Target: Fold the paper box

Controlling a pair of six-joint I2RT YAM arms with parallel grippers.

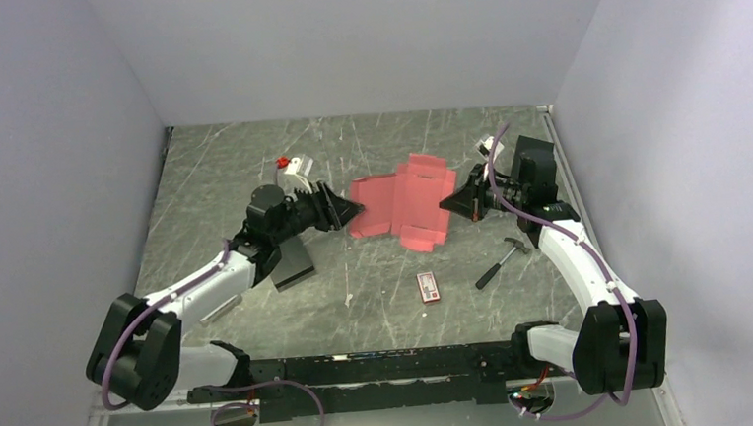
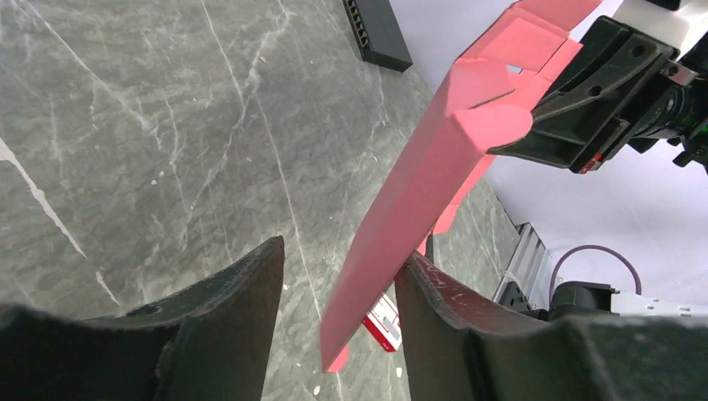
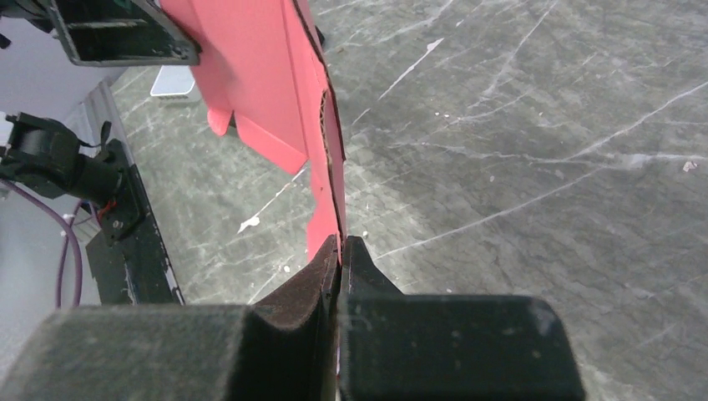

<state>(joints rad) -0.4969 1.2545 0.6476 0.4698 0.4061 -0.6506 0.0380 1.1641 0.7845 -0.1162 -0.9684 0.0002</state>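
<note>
right gripper (image 3: 341, 244): jaws pinched tight on the right edge of the paper box (image 1: 402, 204), with the card squeezed between the pads.
left gripper (image 2: 342, 257): jaws part-way apart, straddling the sheet's left edge. The card seems to touch one finger (image 2: 455, 309), with a clear gap to the other. Not clamped.
paper box: pink die-cut sheet, mostly flat with some flaps bent. It spans between the two grippers, mid-table.
packet (image 1: 428, 287): red-and-white, flat on the table (image 1: 232, 172), on the near side of the sheet.
hammer (image 1: 499, 262): just right of the packet, near the right arm.
black box (image 1: 295, 262): on the table beside the left arm.
</note>
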